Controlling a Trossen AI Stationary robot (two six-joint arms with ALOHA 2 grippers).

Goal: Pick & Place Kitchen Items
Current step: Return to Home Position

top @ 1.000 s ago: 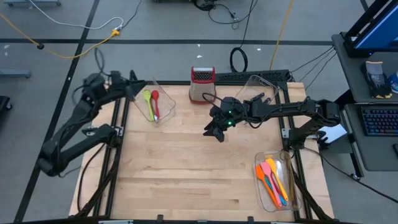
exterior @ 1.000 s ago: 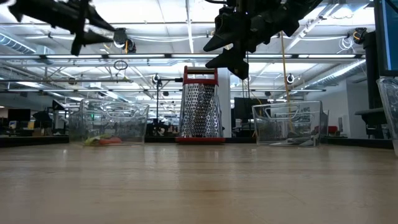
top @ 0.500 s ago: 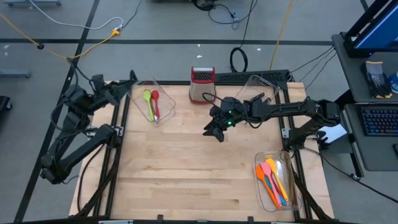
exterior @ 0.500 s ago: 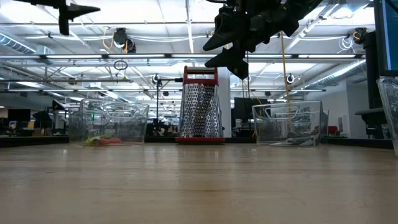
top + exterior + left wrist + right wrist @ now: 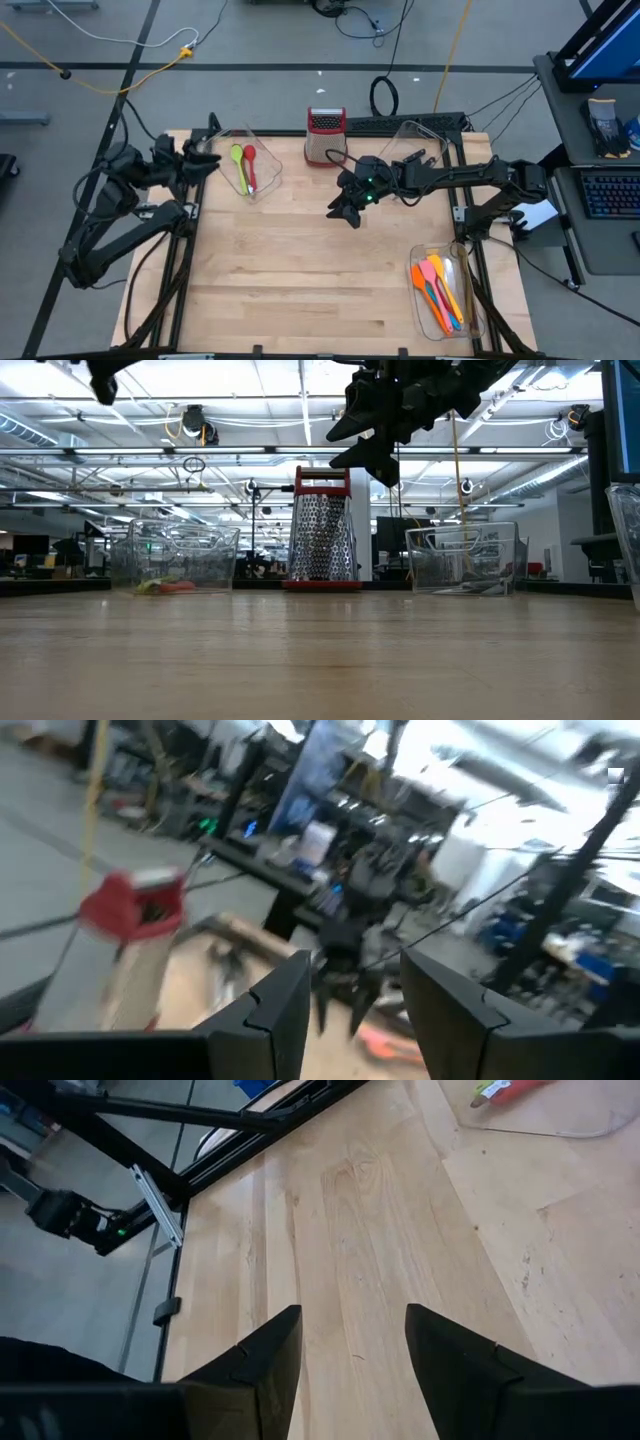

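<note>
Left gripper (image 5: 206,160) well left of grater (image 5: 325,122), parted, empty; right gripper (image 5: 343,212) near grater, raised, parted, empty; retract high, avoiding grater.

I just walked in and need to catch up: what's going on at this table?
Neither arm holds anything. The left end effector is open at the table's left edge, beside the back-left bin, which holds a green spoon and a red spoon. The right end effector is open above mid-table, near the grater. Colourful utensils lie in the front-right bin.
</note>
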